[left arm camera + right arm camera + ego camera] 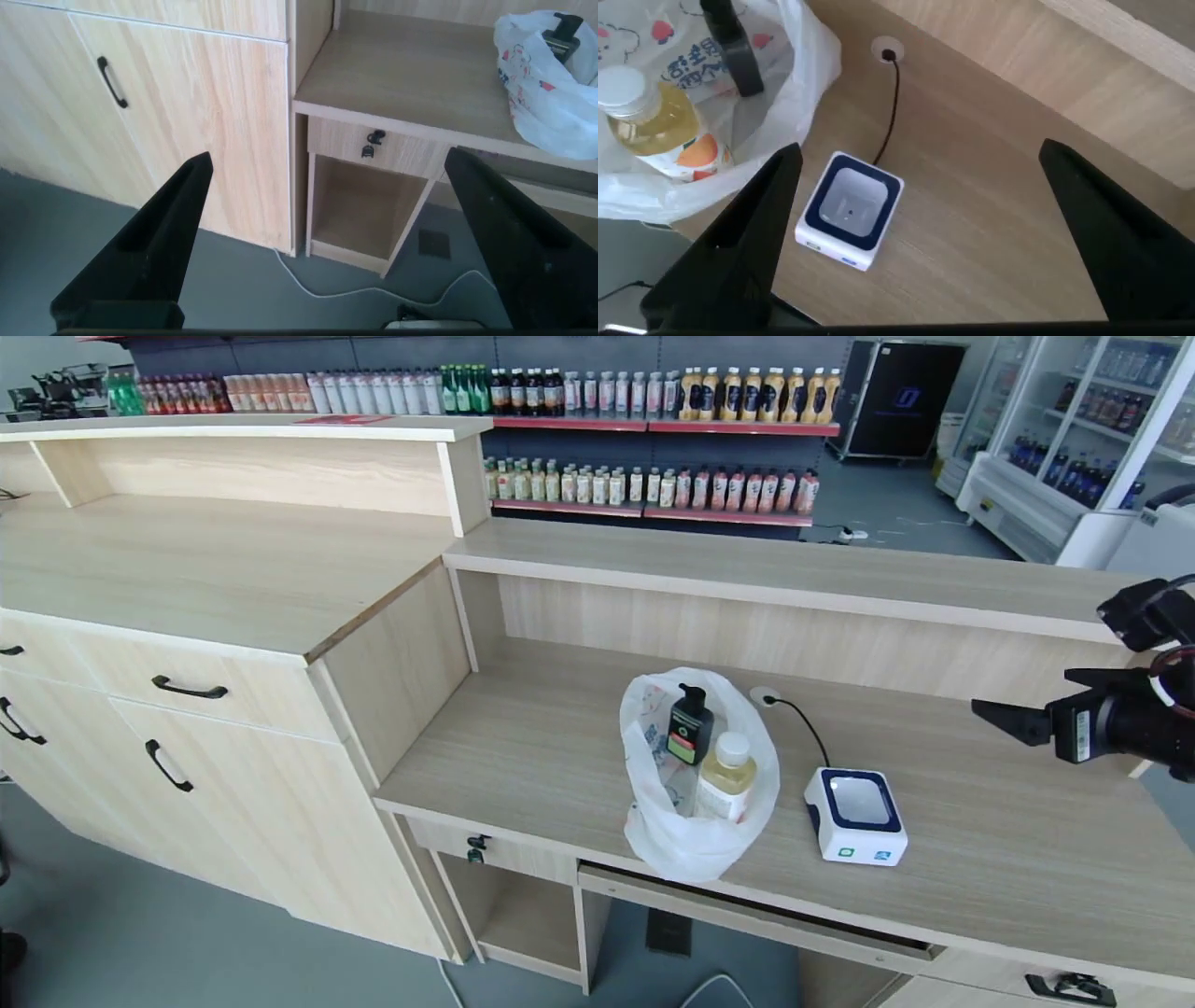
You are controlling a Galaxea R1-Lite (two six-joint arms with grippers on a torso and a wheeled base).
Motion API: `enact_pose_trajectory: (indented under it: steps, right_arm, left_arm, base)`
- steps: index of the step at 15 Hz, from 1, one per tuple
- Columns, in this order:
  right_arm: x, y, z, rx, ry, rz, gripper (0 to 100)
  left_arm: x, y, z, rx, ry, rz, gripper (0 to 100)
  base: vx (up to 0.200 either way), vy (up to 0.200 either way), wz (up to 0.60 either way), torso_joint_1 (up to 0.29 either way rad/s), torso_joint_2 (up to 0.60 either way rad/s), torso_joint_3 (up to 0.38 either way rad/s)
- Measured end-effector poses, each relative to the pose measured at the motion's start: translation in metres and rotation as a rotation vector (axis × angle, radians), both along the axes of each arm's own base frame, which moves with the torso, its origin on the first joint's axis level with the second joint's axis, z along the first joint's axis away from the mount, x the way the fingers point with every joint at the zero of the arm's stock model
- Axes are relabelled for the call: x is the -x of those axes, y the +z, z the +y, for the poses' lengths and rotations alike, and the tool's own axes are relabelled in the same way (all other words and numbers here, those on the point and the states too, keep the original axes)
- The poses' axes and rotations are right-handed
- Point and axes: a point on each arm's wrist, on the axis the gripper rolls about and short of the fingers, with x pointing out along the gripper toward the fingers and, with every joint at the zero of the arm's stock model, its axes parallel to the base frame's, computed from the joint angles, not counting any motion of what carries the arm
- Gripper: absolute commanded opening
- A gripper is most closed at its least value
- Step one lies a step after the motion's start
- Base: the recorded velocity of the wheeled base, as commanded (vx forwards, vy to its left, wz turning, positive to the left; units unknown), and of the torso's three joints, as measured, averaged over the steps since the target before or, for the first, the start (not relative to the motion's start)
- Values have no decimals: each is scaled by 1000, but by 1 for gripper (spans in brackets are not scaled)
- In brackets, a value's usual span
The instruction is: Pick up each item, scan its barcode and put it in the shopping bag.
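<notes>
**Two bottles bagged, both grippers spread and empty**

The shopping bag (653, 840) stands on the counter (980, 859), its mouth open upward. Inside it are a black pump bottle (690, 726) and a yellow bottle (726, 777) with a white cap, both roughly upright and side by side. Just beside the bag, on the robot's right, sits the scanner (855, 815), window up, with its cable (808, 723) running to a hole in the counter.

The right gripper (1004, 717) hangs above the counter well to the right of the scanner, fingers apart and holding nothing. The left gripper (327, 163) is low and off the counter's left end, also spread wide and empty.

As a judgement, the bagging step looks finished for these two items, so the task is at or near its end. A next move would call for finding another item to pick up and turning its barcode toward the scanner window.

The right wrist view looks straight down on the scanner and into the bag, showing the yellow bottle's orange label. The left wrist view shows the bag's outer side, the lock (372, 145) on the drawer front, the open bay under it and the cabinet handle (112, 82). The bag's folds may hide something smaller; I cannot tell.
</notes>
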Motion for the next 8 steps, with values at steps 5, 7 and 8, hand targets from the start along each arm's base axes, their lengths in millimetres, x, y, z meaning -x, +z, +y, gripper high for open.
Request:
enact_pose_trajectory:
  steps: [5,7,8]
  right_arm:
    - [37,19,6,-255,-143,-84,100]
    - [68,17,11,-287,-208,-116,100]
    - [85,11,13,-292,-234,-118,100]
  left_arm:
    - [0,0,0,0,0,-1,100]
    - [0,0,0,0,0,0,100]
    - [0,0,0,0,0,0,100]
  base:
    - [0,0,0,56,-100,-51]
    - [0,0,0,0,0,0]
    - [0,0,0,0,0,0]
